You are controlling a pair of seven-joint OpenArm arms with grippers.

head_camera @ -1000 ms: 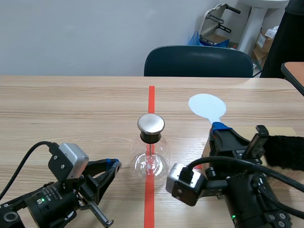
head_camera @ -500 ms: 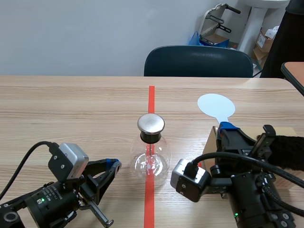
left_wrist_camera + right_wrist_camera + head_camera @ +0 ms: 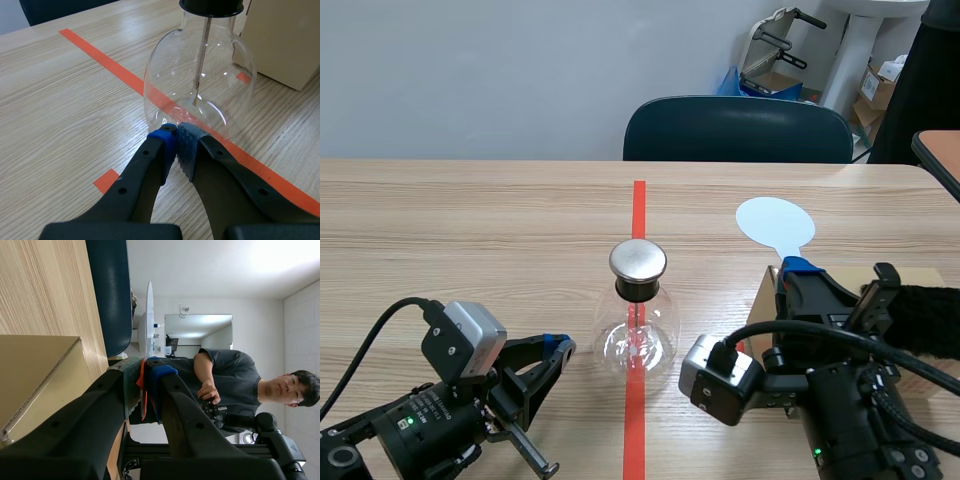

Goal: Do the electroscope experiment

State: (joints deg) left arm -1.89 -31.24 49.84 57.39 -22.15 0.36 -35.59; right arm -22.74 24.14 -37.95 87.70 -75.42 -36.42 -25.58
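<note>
The electroscope point(image 3: 638, 322), a round glass flask with a metal cap point(image 3: 638, 260) and a thin rod inside, stands on the red tape line at the table's middle. My left gripper point(image 3: 558, 347) rests low on the table to its left, shut on nothing. Seen from the left wrist, the flask point(image 3: 200, 85) stands just ahead of the left gripper point(image 3: 177, 137). My right gripper point(image 3: 792, 268) is shut on the handle of a pale blue round paddle point(image 3: 775, 222), held up to the right of the flask. The right wrist view shows the paddle point(image 3: 149, 315) edge-on between the fingers point(image 3: 145, 372).
A cardboard box point(image 3: 762, 300) lies under the right arm, with a black fuzzy cloth point(image 3: 925, 318) on it; the box point(image 3: 285, 35) stands to the right of the flask. A dark chair point(image 3: 738, 130) is at the table's far edge. A person point(image 3: 235, 380) is in the room beyond.
The right arm shifted to the right with the paddle, away from the flask, then held still. The left arm and the flask have not moved.
</note>
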